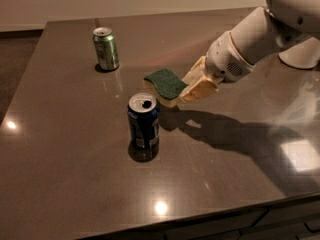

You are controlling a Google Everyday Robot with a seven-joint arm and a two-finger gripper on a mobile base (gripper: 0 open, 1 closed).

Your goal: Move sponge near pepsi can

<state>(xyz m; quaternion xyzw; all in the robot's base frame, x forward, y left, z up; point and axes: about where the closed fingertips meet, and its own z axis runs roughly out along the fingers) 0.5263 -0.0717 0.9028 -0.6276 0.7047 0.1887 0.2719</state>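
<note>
Gripper [186, 91] clamped on sponge [165, 84]

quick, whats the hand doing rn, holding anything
Hand: closed on the sponge, holding it in the air just behind the pepsi can.

My gripper [189, 90] hangs up and right of the pepsi can [143, 123], clamped on the right end of the sponge [165, 83]. The sponge is 1 small pad, dark green scouring face up and pale yellow foam beneath, held aloft and slightly tilted. The can stands upright just beside it, to the lower left: dark blue, with a silver top and a dark opening in the lid.
</note>
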